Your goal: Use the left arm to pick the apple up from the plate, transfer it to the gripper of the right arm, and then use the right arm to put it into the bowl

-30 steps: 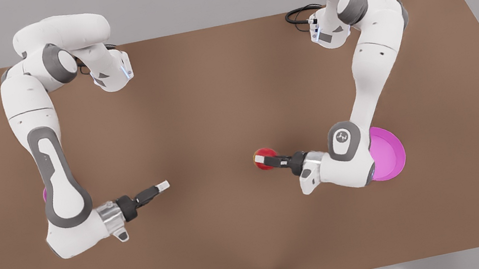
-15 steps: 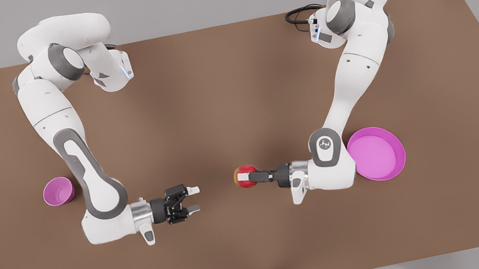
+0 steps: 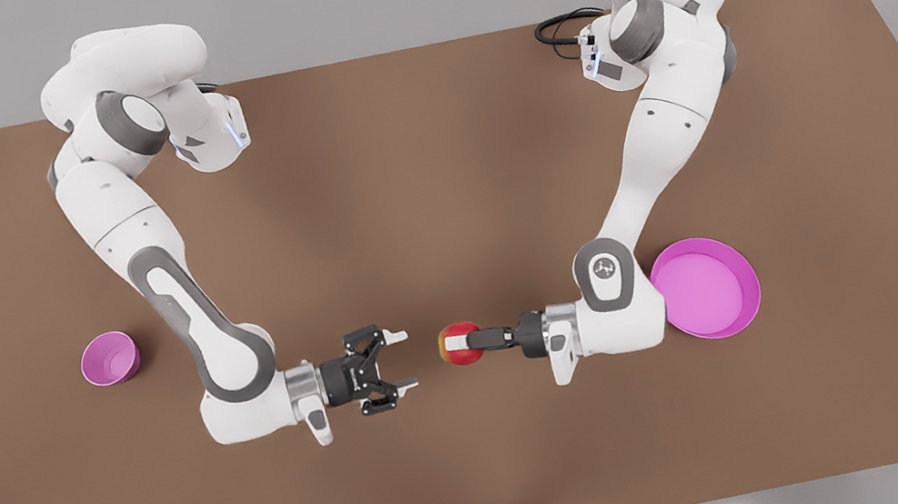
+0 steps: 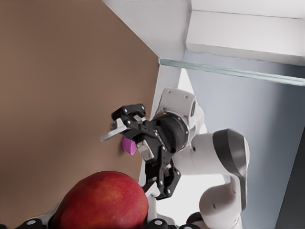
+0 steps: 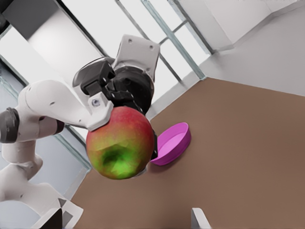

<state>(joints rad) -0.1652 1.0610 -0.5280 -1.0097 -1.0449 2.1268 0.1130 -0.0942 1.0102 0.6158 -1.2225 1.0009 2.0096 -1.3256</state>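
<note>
Smooth matte brown board forms the tabletop (image 3: pixel 432 153), on which two glossy white-and-grey jointed arms face each other. One small round red apple (image 3: pixel 460 343), with a yellow-green patch on the side turned toward the other arm, hangs above the table's middle, clamped at its sides by the white pads of the slim straight black left gripper (image 3: pixel 456 345), which reaches in level from the front view's right. In the left wrist view the apple (image 4: pixel 102 200) looks waxy and deep red; in the right wrist view the apple (image 5: pixel 120 142) shows a faceted green dimple, with the left gripper (image 5: pixel 121 138) behind it. Just beside the fruit, apart from it, the black linkage-claw right gripper (image 3: pixel 403 359) on a silver wrist ring holds its two white-tipped fingers spread wide, empty; the left wrist view shows that right gripper (image 4: pixel 136 157) head-on. One wide shallow magenta-pink plate (image 3: pixel 709 286) with a low rim lies bare behind the left arm's wrist, and one small deep magenta-pink bowl (image 3: pixel 109 358) stands well apart at the front view's left.
</note>
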